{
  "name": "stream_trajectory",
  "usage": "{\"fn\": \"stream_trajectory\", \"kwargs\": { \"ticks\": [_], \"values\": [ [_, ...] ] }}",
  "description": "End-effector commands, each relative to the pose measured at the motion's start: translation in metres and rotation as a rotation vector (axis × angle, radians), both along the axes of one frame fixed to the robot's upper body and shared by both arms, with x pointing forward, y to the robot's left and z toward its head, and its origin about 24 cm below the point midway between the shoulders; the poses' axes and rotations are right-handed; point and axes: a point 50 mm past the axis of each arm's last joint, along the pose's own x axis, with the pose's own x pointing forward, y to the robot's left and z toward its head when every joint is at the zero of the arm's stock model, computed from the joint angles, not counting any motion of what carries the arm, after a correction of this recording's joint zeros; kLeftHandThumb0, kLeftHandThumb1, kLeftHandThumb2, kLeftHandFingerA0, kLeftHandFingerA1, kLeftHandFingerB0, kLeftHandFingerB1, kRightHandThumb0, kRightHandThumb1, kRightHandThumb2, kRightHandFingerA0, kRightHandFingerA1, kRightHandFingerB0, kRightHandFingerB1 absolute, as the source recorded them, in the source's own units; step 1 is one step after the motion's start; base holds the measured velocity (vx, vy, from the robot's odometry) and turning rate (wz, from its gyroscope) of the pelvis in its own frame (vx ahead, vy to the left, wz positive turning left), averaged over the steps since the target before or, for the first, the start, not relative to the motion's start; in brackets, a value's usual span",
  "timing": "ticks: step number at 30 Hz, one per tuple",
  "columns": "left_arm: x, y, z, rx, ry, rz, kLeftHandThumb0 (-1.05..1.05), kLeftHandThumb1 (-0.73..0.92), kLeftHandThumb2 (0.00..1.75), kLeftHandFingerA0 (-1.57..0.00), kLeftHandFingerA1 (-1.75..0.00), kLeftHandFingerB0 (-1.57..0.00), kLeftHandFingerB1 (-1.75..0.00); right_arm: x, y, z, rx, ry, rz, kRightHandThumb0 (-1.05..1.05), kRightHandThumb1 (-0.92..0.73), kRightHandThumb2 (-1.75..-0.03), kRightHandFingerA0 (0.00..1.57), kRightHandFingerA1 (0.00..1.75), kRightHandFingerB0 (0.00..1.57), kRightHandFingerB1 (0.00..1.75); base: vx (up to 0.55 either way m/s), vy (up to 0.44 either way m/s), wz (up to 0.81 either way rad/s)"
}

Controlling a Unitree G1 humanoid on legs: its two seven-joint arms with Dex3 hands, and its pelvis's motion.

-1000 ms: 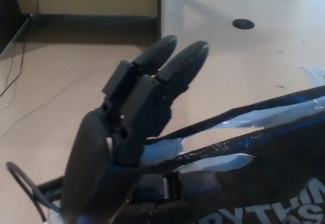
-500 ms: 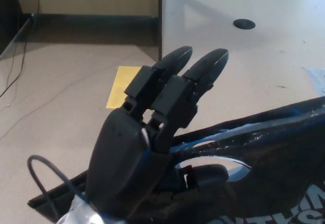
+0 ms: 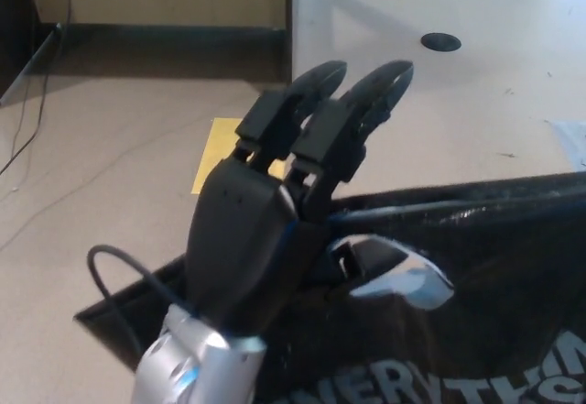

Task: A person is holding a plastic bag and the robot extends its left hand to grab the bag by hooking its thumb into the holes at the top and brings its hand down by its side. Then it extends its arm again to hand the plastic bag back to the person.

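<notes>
Partly: left hand [image 3: 275,212] thumb hidden (hole) | bag [image 3: 476,285] cropped

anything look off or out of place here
Nothing looks damaged or spilled. The left hand has its thumb through the hole at the top of the black plastic bag, fingers raised. Only stray items: a yellow sheet on the floor and a thin cable.

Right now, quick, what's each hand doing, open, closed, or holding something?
Left hand: mostly open, hooking the black plastic bag, thumb through its handle hole, two fingers extended.
Right hand: not in view.
</notes>
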Motion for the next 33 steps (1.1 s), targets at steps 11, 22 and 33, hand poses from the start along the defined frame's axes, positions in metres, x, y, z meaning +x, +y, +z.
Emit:
{"fn": "stream_trajectory", "kwargs": {
  "ticks": [11,22,33],
  "values": [
    [0.037,-0.059,0.027,-0.121,-0.119,-0.037,-0.33,0.78,0.66,-1.00,-1.39,-0.26,-0.30,0.008,-0.005,0.005,-0.025,-0.004,0.008,-0.30,-0.69,-0.60,0.81,0.68,0.62,0.43,0.00,0.000,0.00],
    [0.041,-0.063,0.027,-0.149,-0.144,-0.039,-0.09,0.74,0.83,-0.93,-1.68,-0.72,-1.28,0.012,-0.004,0.009,-0.014,-0.027,0.027,-0.29,-0.68,-0.61,0.82,0.64,0.63,0.45,0.00,0.000,0.00],
    [0.043,-0.039,0.032,-0.206,-0.209,0.008,-0.13,0.71,0.82,-0.90,-1.71,-0.67,-1.32,0.011,-0.002,0.006,-0.025,-0.019,0.037,-0.30,-0.68,-0.61,0.82,0.59,0.65,0.46,0.00,0.000,0.00]
  ]
}}
